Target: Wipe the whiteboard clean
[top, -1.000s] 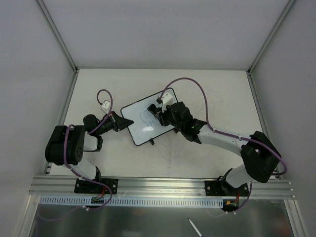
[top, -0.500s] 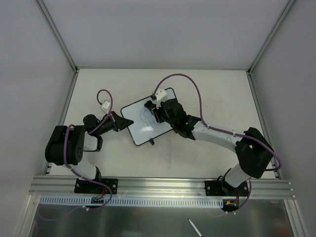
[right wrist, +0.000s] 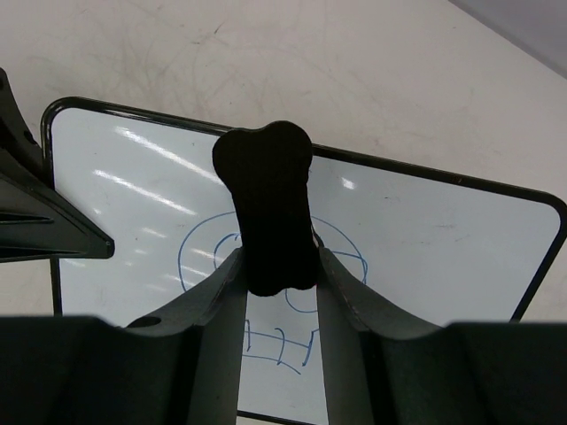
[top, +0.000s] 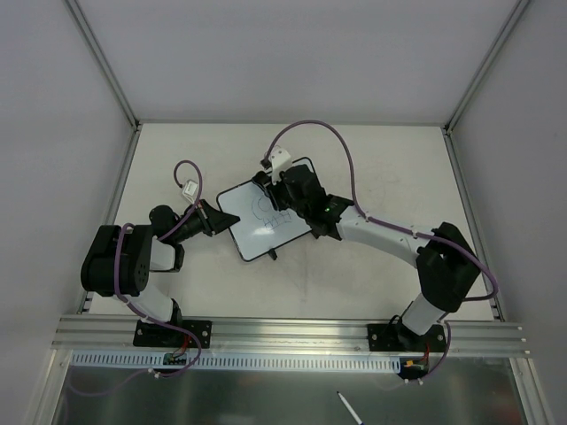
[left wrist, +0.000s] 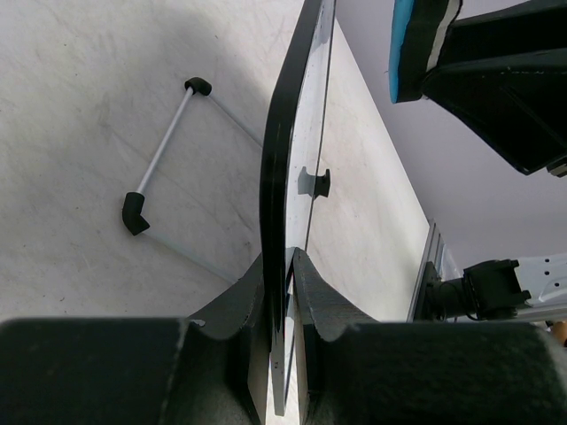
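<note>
The whiteboard [top: 259, 237] lies tilted mid-table, white with a thin black frame, and bears a blue skull-like drawing [right wrist: 202, 258]. My left gripper [top: 218, 220] is shut on the board's left edge; the left wrist view shows the frame [left wrist: 282, 168] edge-on between the fingers of the left gripper [left wrist: 290, 266]. My right gripper [top: 276, 191] is over the board's far part, shut on the black eraser [right wrist: 266, 204], which is over the drawing. The eraser's blue felt [left wrist: 412, 44] shows in the left wrist view, apart from the board face.
The board's wire stand with black feet [left wrist: 164, 150] rests on the table behind the board. A pen [top: 348, 409] lies on the metal shelf below the aluminium rail [top: 292, 335]. White enclosure walls surround the table.
My right gripper has moved up and left across the board with the eraser, from the right part toward the far left part. The left gripper and board have not moved.
</note>
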Robot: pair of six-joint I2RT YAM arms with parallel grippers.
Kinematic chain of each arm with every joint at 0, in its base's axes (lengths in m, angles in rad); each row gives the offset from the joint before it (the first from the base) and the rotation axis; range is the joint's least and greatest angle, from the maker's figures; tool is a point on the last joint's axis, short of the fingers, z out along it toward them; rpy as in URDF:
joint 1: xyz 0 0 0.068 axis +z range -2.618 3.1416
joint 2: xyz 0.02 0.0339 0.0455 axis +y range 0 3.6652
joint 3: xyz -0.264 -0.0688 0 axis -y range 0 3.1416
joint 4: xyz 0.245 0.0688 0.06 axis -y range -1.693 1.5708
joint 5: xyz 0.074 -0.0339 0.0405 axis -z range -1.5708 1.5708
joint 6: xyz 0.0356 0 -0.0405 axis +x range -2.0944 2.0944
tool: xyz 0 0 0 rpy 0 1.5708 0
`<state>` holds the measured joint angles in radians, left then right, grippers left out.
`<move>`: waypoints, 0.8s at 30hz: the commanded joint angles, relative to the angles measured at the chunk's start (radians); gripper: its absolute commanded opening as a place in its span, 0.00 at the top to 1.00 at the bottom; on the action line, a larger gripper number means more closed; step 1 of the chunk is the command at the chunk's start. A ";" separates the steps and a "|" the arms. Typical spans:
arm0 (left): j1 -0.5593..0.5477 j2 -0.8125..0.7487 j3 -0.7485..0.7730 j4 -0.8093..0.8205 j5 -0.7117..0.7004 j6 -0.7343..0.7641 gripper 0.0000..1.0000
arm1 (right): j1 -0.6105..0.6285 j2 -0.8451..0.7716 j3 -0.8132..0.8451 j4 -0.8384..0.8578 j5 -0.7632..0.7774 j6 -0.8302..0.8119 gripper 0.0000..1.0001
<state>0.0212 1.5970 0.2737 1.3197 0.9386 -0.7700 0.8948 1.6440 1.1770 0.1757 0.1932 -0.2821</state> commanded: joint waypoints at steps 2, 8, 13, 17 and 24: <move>0.008 -0.015 -0.010 0.210 -0.021 0.028 1.00 | 0.015 0.029 0.042 -0.007 -0.014 0.004 1.00; 0.006 -0.019 -0.014 0.210 -0.024 0.029 1.00 | 0.015 0.062 0.016 0.045 -0.028 0.040 1.00; 0.008 -0.025 -0.019 0.211 -0.024 0.034 1.00 | 0.015 0.114 0.036 0.048 -0.020 0.052 1.00; 0.008 -0.028 -0.021 0.213 -0.026 0.037 1.00 | 0.015 0.134 0.044 0.045 -0.002 0.047 1.00; 0.008 -0.029 -0.022 0.214 -0.026 0.037 1.00 | 0.015 0.152 0.042 0.047 0.043 0.049 1.00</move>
<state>0.0212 1.5883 0.2626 1.3186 0.9234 -0.7708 0.9100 1.7622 1.1904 0.1967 0.1974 -0.2451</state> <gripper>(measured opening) 0.112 0.361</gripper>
